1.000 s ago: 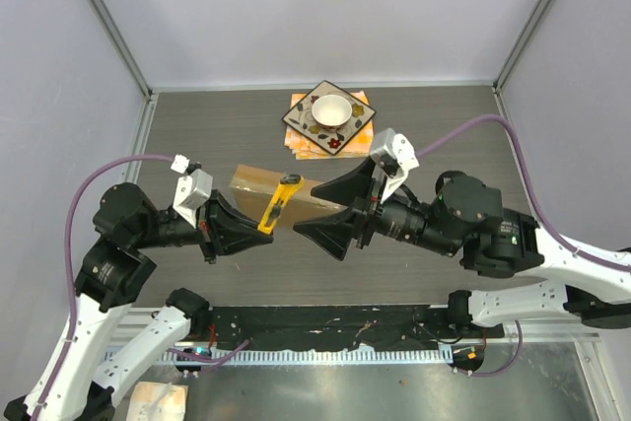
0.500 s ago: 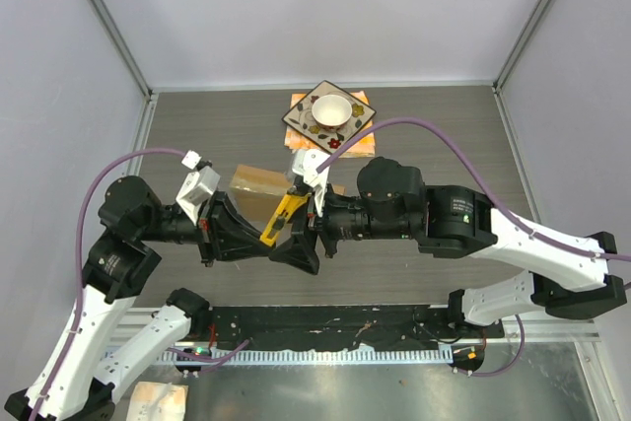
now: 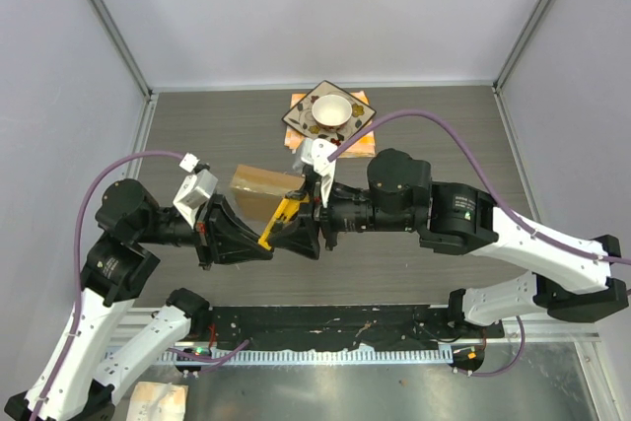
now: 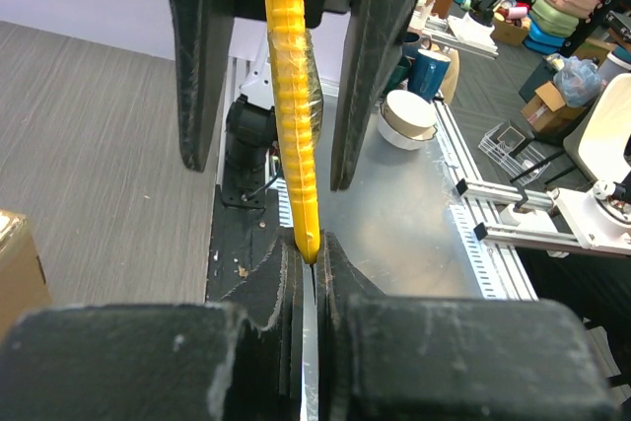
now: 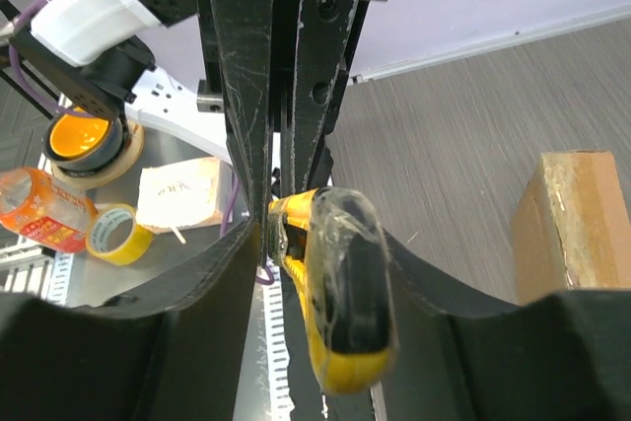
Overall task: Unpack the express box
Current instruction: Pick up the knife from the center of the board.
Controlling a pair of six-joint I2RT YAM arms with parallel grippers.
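While the left fingers [image 4: 268,288] clamp the ribbed yellow cutter [image 4: 292,96], the right fingers [image 4: 197,46] flank it, unclenched.

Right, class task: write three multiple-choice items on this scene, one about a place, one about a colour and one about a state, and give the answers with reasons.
1. Where does the white bowl stand?
A. on the patterned plate
B. on the bare tabletop
C. between an arm's fingers

2. What colour is the body of the utility knife?
A. red
B. yellow
C. blue

3. What state is the left gripper in?
A. wide open
B. shut on the utility knife
C. shut on nothing

Answers:
1 A: the top view shows the bowl in the middle of the plate at the far side of the table.
2 B: the ribbed body is yellow in all three views.
3 B: the left wrist view shows its fingers pinched on the knife's end.
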